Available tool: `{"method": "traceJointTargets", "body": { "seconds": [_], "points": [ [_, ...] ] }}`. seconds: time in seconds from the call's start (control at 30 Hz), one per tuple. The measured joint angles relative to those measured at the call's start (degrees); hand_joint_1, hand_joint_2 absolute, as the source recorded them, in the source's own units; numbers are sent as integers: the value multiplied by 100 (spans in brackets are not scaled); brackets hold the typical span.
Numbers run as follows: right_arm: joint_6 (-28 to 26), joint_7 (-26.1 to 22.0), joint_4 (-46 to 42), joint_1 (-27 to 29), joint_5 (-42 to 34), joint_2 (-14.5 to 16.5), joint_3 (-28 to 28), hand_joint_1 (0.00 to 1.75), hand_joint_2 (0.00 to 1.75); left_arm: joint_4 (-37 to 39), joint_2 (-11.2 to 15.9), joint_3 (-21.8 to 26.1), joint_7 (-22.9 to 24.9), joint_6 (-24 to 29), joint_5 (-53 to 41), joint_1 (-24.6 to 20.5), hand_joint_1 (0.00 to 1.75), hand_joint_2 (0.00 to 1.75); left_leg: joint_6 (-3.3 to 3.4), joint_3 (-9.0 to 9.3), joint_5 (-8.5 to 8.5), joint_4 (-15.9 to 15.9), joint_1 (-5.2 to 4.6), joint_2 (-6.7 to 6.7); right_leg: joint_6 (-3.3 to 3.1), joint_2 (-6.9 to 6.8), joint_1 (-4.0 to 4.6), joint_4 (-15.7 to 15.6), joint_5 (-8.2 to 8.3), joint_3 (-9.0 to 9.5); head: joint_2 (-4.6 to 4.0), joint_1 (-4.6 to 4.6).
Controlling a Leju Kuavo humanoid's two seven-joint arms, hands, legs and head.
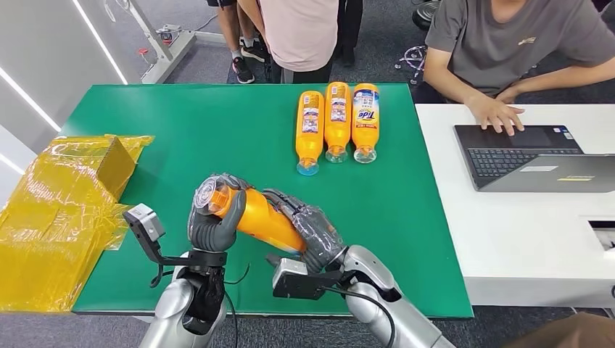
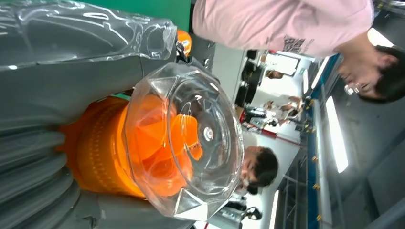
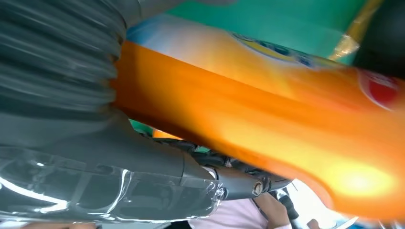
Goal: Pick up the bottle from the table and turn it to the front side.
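Observation:
An orange bottle (image 1: 259,218) with a clear cap (image 1: 212,196) is lifted above the near part of the green table (image 1: 217,130), lying slanted between both hands. My left hand (image 1: 212,223) grips its cap end; the left wrist view looks straight onto the clear cap (image 2: 191,138) and orange neck (image 2: 100,152). My right hand (image 1: 310,230) is open beside the bottle's lower end, and the right wrist view shows the orange body (image 3: 267,138) with part of a label (image 3: 286,52) against that hand (image 3: 62,90).
Three more orange bottles (image 1: 337,119) lie side by side at the table's far right. A yellow wrapped box (image 1: 62,203) sits at the left edge. A white desk (image 1: 522,239) with a laptop (image 1: 533,156) stands right, a person typing. Other people stand behind the table.

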Motion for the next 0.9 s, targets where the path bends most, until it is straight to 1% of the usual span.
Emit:
{"method": "traceJointTargets", "body": {
  "seconds": [0.17,0.23,0.43,0.7,0.83,0.9],
  "points": [
    [66,-74,-361,246,-852,87,-86,0,175,-37,0,0,14,73,31,38,175,175,0,0,0,-1,0,0,0,0,0,0,0,0,0,0],
    [95,-105,-489,332,-1059,102,-132,0,175,-56,0,0,17,96,37,59,175,175,0,0,0,-1,0,0,0,0,0,0,0,0,0,0],
    [39,-170,-718,480,-1227,105,-178,0,175,-93,0,0,25,123,39,81,175,175,0,0,0,0,0,0,0,0,0,-1,0,1,0,0],
    [-318,-647,-1171,839,-1668,104,-280,0,175,-91,4,0,-13,176,23,50,175,175,0,-1,0,0,0,0,0,0,0,-1,0,-1,0,0],
    [-463,-795,-1338,932,-1807,104,-290,0,175,-91,63,34,-97,392,-218,-111,175,175,0,0,0,-1,0,1,0,1,0,0,0,-1,0,0],
    [-532,-847,-1376,953,-1869,102,-290,0,175,-91,147,71,-109,625,-565,-217,175,175,-1,0,1,-1,0,1,0,1,0,1,0,-1,0,0]
  ]
}}
